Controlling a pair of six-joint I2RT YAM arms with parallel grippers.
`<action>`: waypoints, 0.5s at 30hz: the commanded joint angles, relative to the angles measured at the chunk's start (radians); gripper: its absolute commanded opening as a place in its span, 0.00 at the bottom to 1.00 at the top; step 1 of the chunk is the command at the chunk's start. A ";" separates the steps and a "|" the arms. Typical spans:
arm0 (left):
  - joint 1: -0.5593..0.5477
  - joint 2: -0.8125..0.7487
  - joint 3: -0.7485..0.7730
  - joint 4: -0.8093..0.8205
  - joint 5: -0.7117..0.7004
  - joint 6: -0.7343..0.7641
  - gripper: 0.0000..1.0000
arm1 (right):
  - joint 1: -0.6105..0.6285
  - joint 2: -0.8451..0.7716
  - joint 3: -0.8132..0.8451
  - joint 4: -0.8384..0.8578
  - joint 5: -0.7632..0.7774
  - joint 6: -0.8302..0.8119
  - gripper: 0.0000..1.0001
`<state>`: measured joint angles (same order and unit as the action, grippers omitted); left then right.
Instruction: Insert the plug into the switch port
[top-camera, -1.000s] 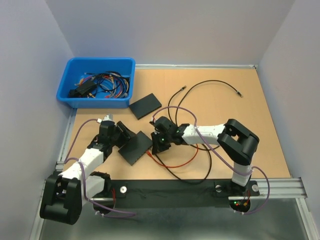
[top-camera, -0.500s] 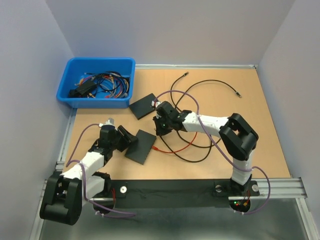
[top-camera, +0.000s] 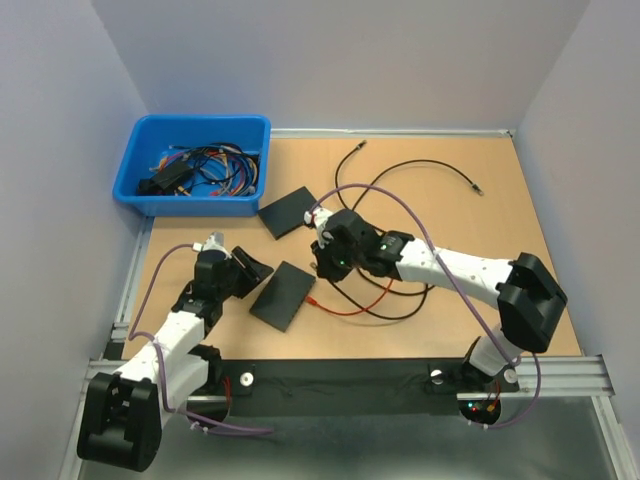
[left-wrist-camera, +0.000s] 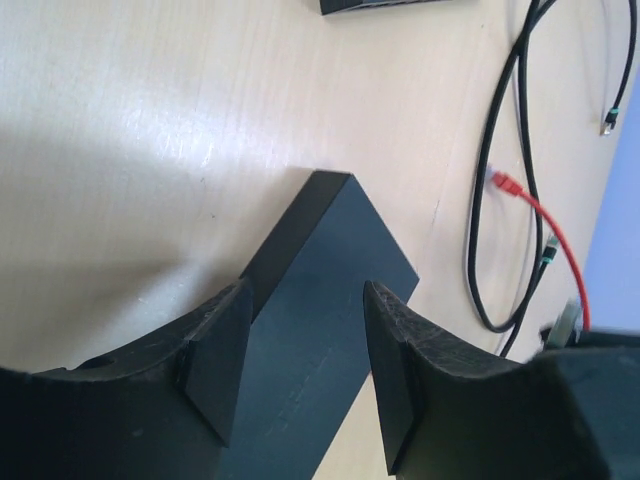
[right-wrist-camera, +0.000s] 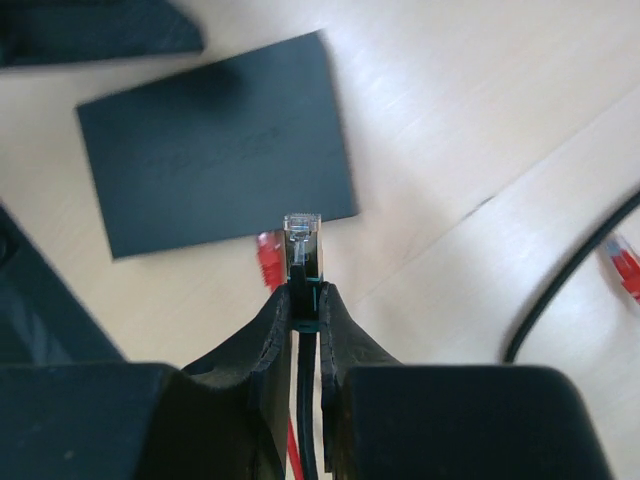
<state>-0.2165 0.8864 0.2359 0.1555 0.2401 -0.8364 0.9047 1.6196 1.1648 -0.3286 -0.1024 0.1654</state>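
At the near edge of the table (top-camera: 500, 270), both arms are reaching in toward the middle-left. Left gripper (left-wrist-camera: 305, 292) is sitting low at the far-left side of the switch (top-camera: 283, 296), a flat black box lying on the table. Its 2 fingers are standing apart with the box beyond their tips, not between them.

Right gripper (right-wrist-camera: 305, 298) is hovering just past the switch's far-right side, its fingers clamping the plug (right-wrist-camera: 302, 235). The clear connector is sticking out beyond the fingertips, and its black cable is running back between them. The plug is pointing toward the switch's edge but hanging apart from it, not yet inserted. 1 red plug (left-wrist-camera: 506, 183) is already plugged into that same edge.

Farther out, black cables (top-camera: 430, 162) are looping across the middle of the table. A second black box (top-camera: 290, 211) is lying flat beyond the switch, well apart from it. In the far-left corner a blue bin (top-camera: 190, 206) is holding a tangle of cables.
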 joint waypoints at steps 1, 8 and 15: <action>-0.004 -0.021 0.013 -0.019 -0.015 0.016 0.59 | 0.092 -0.056 -0.077 -0.007 -0.040 -0.041 0.01; -0.004 -0.018 -0.001 -0.011 -0.012 0.008 0.58 | 0.163 -0.014 -0.181 -0.007 -0.022 -0.027 0.00; -0.004 -0.020 -0.023 0.003 -0.010 -0.001 0.58 | 0.237 0.058 -0.179 -0.003 -0.019 -0.041 0.00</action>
<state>-0.2165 0.8776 0.2348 0.1371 0.2321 -0.8387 1.0927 1.6623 0.9661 -0.3473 -0.1192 0.1425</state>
